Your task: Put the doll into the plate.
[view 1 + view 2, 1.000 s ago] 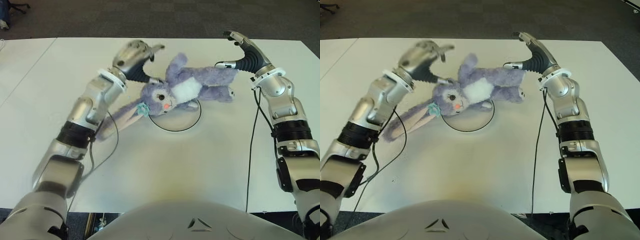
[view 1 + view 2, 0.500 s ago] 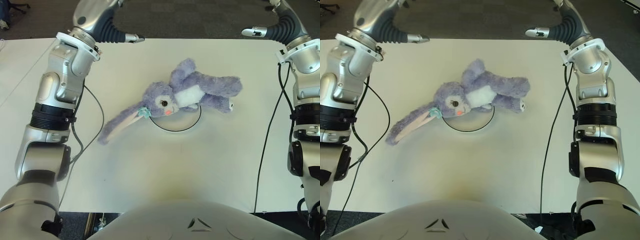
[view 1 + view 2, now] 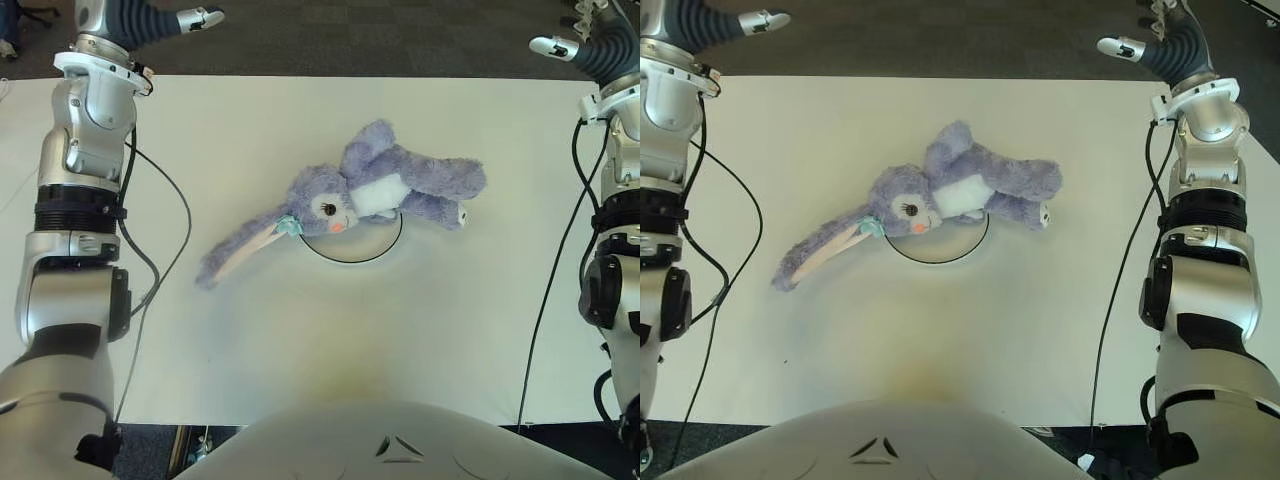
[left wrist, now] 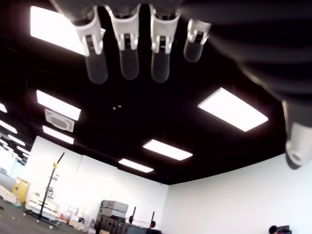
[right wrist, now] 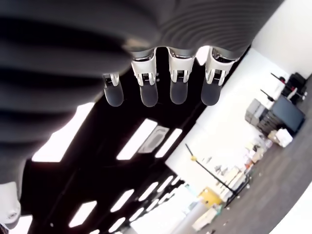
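Purple plush is covering the doll [image 3: 385,185], a long-eared rabbit that is lying on its side near the middle of the white worktop [image 3: 330,330]. Its white belly and pale face are turning toward the lower edge of the frame, and its two long ears, pink on the inside, are trailing out toward the lower left across the bare surface. A small teal bow is sitting at the base of the ears. The doll's head and chest are lying over the upper rim of the plate [image 3: 352,250], a flat white round disc with a dark edge, while its legs are stretching off to the right onto the worktop; only the lower arc of the plate is showing clear of the toy.

At the upper left corner of the frame the left hand [image 3: 165,20] is hanging high above the far edge of the worktop, well apart from the doll, with a white-tipped thumb pointing right. Its wrist view is showing four fingers [image 4: 129,48] stretched out straight against ceiling lights, holding nothing.

At the upper right corner the right hand [image 3: 1160,40] is likewise raised, far from the toy. Its fingers [image 5: 148,90] are extending straight and apart, empty.

Black cables are running down beside both silver arms.
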{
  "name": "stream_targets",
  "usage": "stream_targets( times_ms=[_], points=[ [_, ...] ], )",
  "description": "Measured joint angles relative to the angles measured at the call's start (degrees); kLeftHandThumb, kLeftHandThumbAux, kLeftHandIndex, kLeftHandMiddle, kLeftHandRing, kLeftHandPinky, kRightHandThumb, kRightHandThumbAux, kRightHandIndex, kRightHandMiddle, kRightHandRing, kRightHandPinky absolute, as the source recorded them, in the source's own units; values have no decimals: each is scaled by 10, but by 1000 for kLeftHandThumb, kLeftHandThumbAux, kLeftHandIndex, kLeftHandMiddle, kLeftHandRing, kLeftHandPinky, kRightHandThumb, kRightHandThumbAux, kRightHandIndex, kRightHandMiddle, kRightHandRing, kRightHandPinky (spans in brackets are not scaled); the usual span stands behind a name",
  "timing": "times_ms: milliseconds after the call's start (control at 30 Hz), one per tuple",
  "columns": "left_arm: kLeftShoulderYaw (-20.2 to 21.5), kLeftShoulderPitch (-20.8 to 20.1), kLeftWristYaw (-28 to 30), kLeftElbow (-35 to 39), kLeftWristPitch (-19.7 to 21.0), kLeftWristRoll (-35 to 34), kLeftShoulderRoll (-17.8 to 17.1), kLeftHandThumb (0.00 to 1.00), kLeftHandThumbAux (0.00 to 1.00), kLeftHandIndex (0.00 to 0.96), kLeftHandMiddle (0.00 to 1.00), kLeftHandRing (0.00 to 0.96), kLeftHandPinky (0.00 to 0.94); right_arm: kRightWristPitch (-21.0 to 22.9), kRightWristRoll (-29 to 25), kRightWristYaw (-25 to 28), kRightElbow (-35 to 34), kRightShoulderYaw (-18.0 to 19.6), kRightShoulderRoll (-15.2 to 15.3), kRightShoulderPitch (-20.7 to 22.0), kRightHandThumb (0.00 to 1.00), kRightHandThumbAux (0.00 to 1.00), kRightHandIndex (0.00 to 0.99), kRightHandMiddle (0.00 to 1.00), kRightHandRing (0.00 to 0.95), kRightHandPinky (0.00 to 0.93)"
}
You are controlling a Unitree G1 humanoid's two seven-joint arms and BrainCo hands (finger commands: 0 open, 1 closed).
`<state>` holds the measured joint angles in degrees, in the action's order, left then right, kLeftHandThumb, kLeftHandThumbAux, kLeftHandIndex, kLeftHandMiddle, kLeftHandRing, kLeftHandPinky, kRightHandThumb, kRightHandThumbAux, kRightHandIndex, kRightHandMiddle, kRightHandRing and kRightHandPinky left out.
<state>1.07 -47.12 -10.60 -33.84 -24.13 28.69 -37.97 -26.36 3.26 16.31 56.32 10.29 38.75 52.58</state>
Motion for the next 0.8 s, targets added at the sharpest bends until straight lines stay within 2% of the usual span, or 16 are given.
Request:
stream_targets(
  times_ms=[200, 233, 367, 400, 533, 667, 800],
  points=[
    [0, -33, -20, -112, -63, -30, 9, 0, 478, 0, 118, 123, 121, -10, -44, 3, 80, 35, -15, 8, 0, 626, 63, 59, 13, 0],
    [-1, -40, -21, -128, -69, -31, 13, 0, 479, 0, 108, 105, 88, -10, -48, 4, 88, 39, -17, 9, 0, 643, 69, 63, 17, 5],
    [-3, -82, -26, -211, -93, -44, 40, 0, 462, 4, 97, 78, 56, -7, -67, 5, 107, 53, -25, 18, 0, 672, 81, 72, 27, 28],
    [-1, -92, -23, -232, -97, -54, 50, 0, 445, 18, 90, 60, 27, -4, -71, 4, 111, 58, -28, 22, 0, 695, 89, 78, 35, 34],
    [15, -117, 31, -293, -108, -113, 86, 0, 434, 26, 81, 48, 8, 8, -83, -9, 127, 70, -44, 34, 0, 717, 92, 82, 40, 36],
    [39, -121, 89, -352, -109, -161, 115, 0, 422, 5, 49, 20, 0, 21, -92, -18, 145, 78, -67, 39, 0, 745, 81, 75, 36, 30],
    [77, -117, 124, -404, -49, -207, 144, 0, 422, 0, 23, 0, 0, 43, -109, -18, 163, 94, -96, 40, 0, 756, 70, 64, 31, 33]
  ],
)
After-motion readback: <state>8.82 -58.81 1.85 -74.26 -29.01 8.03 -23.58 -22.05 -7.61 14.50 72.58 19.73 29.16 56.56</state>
